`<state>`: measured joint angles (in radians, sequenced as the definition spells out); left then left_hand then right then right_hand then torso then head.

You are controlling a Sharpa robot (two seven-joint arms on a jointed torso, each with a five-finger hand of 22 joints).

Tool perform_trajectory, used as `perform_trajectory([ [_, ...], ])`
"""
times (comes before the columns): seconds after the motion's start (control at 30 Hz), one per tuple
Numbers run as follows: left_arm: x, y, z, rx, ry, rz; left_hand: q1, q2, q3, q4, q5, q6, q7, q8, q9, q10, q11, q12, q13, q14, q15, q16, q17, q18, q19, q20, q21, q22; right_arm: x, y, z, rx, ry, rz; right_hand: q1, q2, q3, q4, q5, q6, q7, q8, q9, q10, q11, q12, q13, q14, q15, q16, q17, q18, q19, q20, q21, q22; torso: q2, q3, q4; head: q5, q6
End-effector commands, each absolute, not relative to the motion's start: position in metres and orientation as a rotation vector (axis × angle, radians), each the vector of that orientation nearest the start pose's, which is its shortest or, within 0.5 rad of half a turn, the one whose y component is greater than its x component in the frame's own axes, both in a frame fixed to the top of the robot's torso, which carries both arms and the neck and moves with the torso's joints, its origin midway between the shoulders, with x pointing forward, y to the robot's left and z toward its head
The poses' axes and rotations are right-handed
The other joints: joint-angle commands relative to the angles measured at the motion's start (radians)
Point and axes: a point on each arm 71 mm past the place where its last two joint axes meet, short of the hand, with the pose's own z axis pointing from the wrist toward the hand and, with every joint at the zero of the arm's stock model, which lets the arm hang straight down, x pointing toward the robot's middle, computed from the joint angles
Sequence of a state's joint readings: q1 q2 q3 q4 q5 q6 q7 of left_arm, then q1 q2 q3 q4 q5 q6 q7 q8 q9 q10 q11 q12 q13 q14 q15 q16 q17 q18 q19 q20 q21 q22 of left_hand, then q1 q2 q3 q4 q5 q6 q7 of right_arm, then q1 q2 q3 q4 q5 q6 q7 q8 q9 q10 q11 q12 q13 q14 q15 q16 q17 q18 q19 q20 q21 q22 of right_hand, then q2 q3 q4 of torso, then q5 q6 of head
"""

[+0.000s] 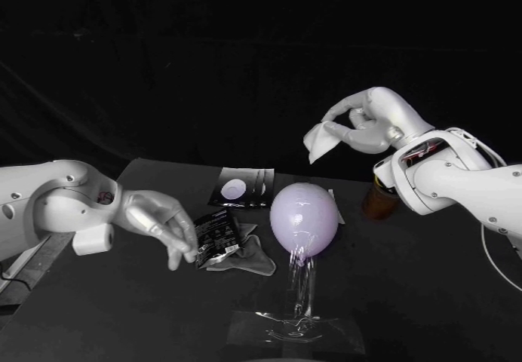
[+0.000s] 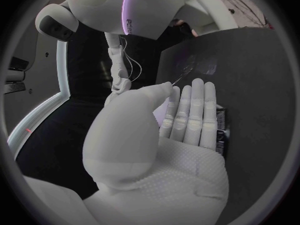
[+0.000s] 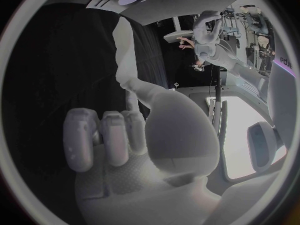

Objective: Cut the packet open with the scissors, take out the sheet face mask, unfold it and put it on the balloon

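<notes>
Your right hand [image 1: 364, 124] has the folded mask [image 1: 322, 142] pinched up in the air, above the balloon [image 1: 302, 217]. Left hand [image 1: 161, 220] hangs with spread fingers, holding nothing. That sheet's probably limp, slippery and tears easily, so grab a loose outer edge.

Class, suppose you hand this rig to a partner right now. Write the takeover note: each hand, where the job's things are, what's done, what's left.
Left hand: holds nothing, fingers apart, hovering beside the packet lying on the table.
Right hand: raised above the table's far side, pinching the sheet face mask, which hangs folded.
Balloon: upright on its clear stand at mid-table, bare.
Done: the mask is out.
Left: unfold the mask and put it on the balloon.
</notes>
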<state>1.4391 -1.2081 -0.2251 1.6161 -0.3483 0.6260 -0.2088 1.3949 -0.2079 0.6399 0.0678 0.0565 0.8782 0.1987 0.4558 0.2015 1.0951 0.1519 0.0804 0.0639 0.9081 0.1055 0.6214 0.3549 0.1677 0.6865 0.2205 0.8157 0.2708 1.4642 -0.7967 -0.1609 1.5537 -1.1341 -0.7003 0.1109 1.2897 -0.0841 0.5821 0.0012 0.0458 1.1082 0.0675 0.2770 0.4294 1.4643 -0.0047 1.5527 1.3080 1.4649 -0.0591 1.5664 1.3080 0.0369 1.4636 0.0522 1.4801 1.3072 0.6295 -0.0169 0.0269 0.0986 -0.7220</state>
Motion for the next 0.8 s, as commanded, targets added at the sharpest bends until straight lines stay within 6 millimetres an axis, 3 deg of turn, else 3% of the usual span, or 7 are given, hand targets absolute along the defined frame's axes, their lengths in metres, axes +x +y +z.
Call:
perform_trajectory([
  [0.03,0.445,0.311,-0.152,-0.735,2.127,-1.433,-0.017,-0.003,-0.01,0.004,-0.004,-0.007,-0.001,-0.007,-0.001,0.0,0.0,0.002,0.002,-0.021,0.004,-0.019,-0.009,-0.005,-0.017,0.009,-0.024,-0.015,0.497,-0.171,-0.075,-0.051,1.249,0.928,0.014,0.001,0.004,-0.002,0.003,0.003,0.0,0.003,0.05,0.099,-0.002,0.0,0.252,0.106,-0.005,0.004,0.263,-0.015,0.058,-0.005,-0.001,0.235,0.0,0.0014,-0.0016,-0.02,0.019],
  [0.27,0.473,0.284,-0.142,-0.797,1.785,-1.491,-0.028,-0.015,0.004,0.011,-0.004,0.001,-0.007,-0.017,-0.001,0.048,-0.01,0.004,0.001,-0.003,0.003,-0.108,-0.05,0.003,-0.068,0.061,-0.157,-0.093,0.494,-0.168,-0.077,-0.035,1.295,0.957,0.015,0.001,0.005,-0.002,0.003,0.003,0.0,0.003,0.05,0.099,-0.002,0.0,0.252,0.106,-0.005,0.004,0.263,-0.015,0.058,-0.005,-0.001,0.235,0.001,0.0016,-0.0033,-0.062,0.062],
  [0.33,0.477,0.278,-0.141,-0.799,1.739,-1.5,-0.027,-0.019,0.007,0.01,-0.004,0.001,-0.008,-0.019,-0.001,0.05,-0.01,-0.002,0.001,0.004,0.003,-0.127,-0.057,0.006,-0.07,0.066,-0.179,-0.107,0.494,-0.168,-0.078,-0.028,1.305,0.964,0.015,0.001,0.005,-0.002,0.003,0.003,0.0,0.003,0.05,0.099,-0.002,0.0,0.252,0.106,-0.005,0.004,0.263,-0.015,0.058,-0.005,-0.001,0.235,0.002,0.0017,-0.004,-0.068,0.069],
  [0.37,0.479,0.274,-0.14,-0.798,1.712,-1.506,-0.028,-0.019,0.01,0.011,-0.004,0.001,-0.008,-0.021,0.0,0.053,-0.009,-0.007,0.001,0.013,0.003,-0.143,-0.062,0.006,-0.071,0.068,-0.201,-0.12,0.494,-0.168,-0.078,-0.023,1.314,0.969,0.015,0.001,0.005,-0.002,0.003,0.003,0.0,0.003,0.05,0.099,-0.002,0.0,0.252,0.106,-0.005,0.004,0.263,-0.015,0.058,-0.005,-0.001,0.235,0.002,0.0014,-0.0039,-0.075,0.078],
  [0.5,0.491,0.257,-0.137,-0.784,1.615,-1.523,-0.029,-0.024,0.01,0.01,-0.003,-0.007,-0.004,-0.031,-0.001,0.047,-0.004,-0.017,0.0,0.007,0.011,-0.194,-0.079,0.0,-0.074,0.07,-0.249,-0.149,0.494,-0.166,-0.081,-0.006,1.359,1.001,0.015,0.002,0.006,-0.002,0.003,0.001,0.001,0.004,0.051,0.097,-0.001,-0.003,0.25,0.106,-0.004,0.004,0.263,-0.015,0.057,-0.005,-0.003,0.234,0.001,0.0013,-0.0035,-0.083,0.09],
  [0.63,0.503,0.242,-0.134,-0.761,1.528,-1.521,-0.035,-0.034,-0.007,0.013,-0.005,-0.026,0.003,-0.046,-0.004,0.019,0.006,-0.018,0.0,-0.034,0.028,-0.251,-0.098,-0.013,-0.083,0.071,-0.294,-0.175,0.493,-0.162,-0.084,-0.01,1.408,1.04,0.015,0.003,0.007,-0.002,0.003,-0.001,0.002,0.004,0.051,0.096,-0.001,-0.005,0.248,0.106,-0.004,0.004,0.263,-0.014,0.056,-0.005,-0.005,0.234,0.0,0.0019,-0.0018,-0.093,0.111],
  [0.8,0.515,0.225,-0.132,-0.701,1.455,-1.503,-0.029,-0.037,-0.039,0.009,-0.005,-0.047,0.013,-0.064,-0.008,-0.036,0.022,-0.018,-0.001,-0.071,0.047,-0.307,-0.118,-0.026,-0.082,0.071,-0.335,-0.199,0.491,-0.157,-0.087,-0.027,1.463,1.081,0.016,0.003,0.007,-0.002,0.003,-0.002,0.002,0.004,0.052,0.096,0.0,-0.006,0.248,0.106,-0.004,0.004,0.263,-0.014,0.055,-0.005,-0.007,0.233,0.0,0.0017,-0.0016,-0.094,0.112],
])
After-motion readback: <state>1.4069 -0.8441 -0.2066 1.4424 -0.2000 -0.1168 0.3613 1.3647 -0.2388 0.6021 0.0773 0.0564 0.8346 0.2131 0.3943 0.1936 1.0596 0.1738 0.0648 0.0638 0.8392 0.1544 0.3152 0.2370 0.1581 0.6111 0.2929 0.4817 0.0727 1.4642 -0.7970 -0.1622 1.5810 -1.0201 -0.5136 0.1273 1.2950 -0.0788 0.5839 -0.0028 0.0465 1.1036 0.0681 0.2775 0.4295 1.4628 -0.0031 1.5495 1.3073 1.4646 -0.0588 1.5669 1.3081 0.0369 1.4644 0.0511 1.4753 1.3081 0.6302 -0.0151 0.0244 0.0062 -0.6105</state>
